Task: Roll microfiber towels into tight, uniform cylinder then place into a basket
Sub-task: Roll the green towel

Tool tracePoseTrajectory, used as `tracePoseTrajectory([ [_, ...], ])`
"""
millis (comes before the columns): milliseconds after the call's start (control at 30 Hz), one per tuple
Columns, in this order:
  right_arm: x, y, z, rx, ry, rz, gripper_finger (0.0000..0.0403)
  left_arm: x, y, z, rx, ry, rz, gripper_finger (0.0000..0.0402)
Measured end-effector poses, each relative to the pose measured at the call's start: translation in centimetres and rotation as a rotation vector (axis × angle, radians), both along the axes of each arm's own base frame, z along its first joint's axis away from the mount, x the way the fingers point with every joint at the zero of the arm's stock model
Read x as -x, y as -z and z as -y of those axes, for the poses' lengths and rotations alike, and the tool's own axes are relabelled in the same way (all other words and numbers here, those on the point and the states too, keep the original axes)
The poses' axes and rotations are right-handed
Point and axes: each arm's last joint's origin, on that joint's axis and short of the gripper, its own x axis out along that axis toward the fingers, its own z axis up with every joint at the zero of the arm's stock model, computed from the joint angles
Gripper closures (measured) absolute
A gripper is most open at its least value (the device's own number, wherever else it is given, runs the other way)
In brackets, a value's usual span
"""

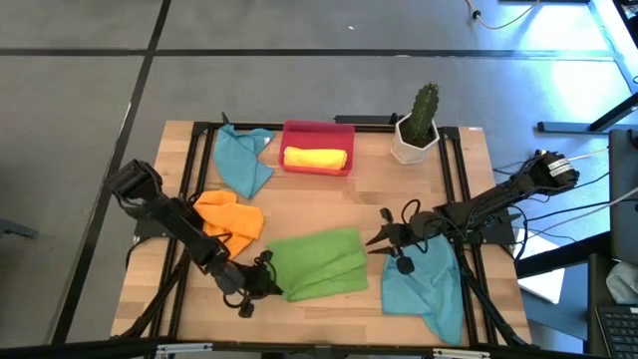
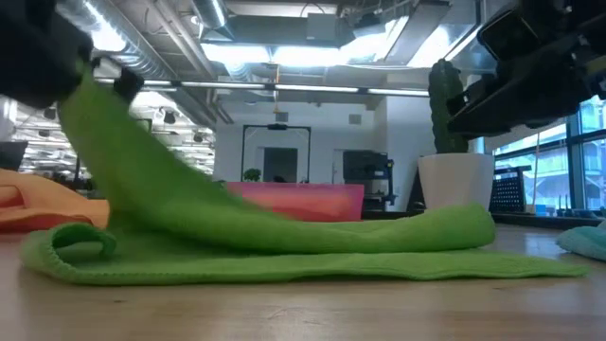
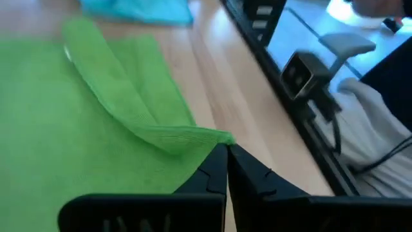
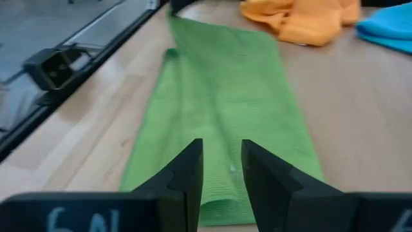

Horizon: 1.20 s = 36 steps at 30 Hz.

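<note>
High view, item: green towel (image 1: pixel 317 263), left gripper (image 1: pixel 261 283) pinched shut on its 9 o'clock edge; right gripper (image 1: pixel 382 237) part open, empty, at 3 o'clock; keep your fold edges aligned

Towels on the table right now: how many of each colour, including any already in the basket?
Teal blue towels: 2, one beside the basket, one at the right tool's end of the table
Orange towel: 1
Green towel: 1
Yellow towel, rolled in the red basket: 1
Total: 5 towels
</note>
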Motion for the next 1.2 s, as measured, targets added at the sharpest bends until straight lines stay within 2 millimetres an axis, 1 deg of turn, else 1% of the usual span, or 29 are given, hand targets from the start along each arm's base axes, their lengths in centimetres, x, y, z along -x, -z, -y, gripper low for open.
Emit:
tracePoseTrajectory([
  [67,0.0,0.0,0.1,0.009,0.021,0.003,0.0295,0.0,-0.7,-0.1,-0.029,-0.008,0.046,0.0401],
  [133,0.0,0.0,0.1,0.019,0.045,0.007,0.0295,0.0,-1.1,-0.4,-0.069,-0.061,0.085,0.0401],
  [233,-0.1,-0.1,0.2,0.032,0.082,0.018,0.0295,-0.2,-1.2,-0.8,-0.142,-0.160,0.122,0.0401],
  [300,-0.1,-0.2,0.3,0.034,0.097,0.032,0.0295,-0.3,-1.2,-1.1,-0.160,-0.180,0.124,0.0401],
  [367,-0.1,-0.2,0.3,0.039,0.095,0.035,0.0295,-0.5,-1.1,-1.2,-0.143,-0.161,0.111,0.0401],
  [533,-0.1,-0.2,0.3,0.039,0.095,0.035,0.0295,-0.4,-1.0,-0.7,0.004,-0.032,0.040,0.0401],
  [667,-0.1,-0.2,0.3,0.036,0.096,0.035,0.0295,-0.1,-1.0,-0.4,0.020,-0.014,0.038,0.0395],
  [767,-0.2,-0.2,0.3,0.035,0.097,0.037,0.0295,-0.1,-1.0,-0.3,0.035,-0.022,0.034,0.0375],
  [1067,-0.2,-0.3,0.3,0.028,0.100,0.040,0.0295,-0.2,-1.1,-0.3,0.041,-0.021,0.043,0.0283],
  [1133,-0.2,-0.3,0.3,0.027,0.101,0.040,0.0295,-0.2,-1.4,-0.2,0.039,-0.010,0.076,0.0271],
  [1200,-0.2,-0.3,0.3,0.031,0.112,0.043,0.0295,-0.4,-2.1,-0.1,0.029,0.014,0.152,0.0263],
])
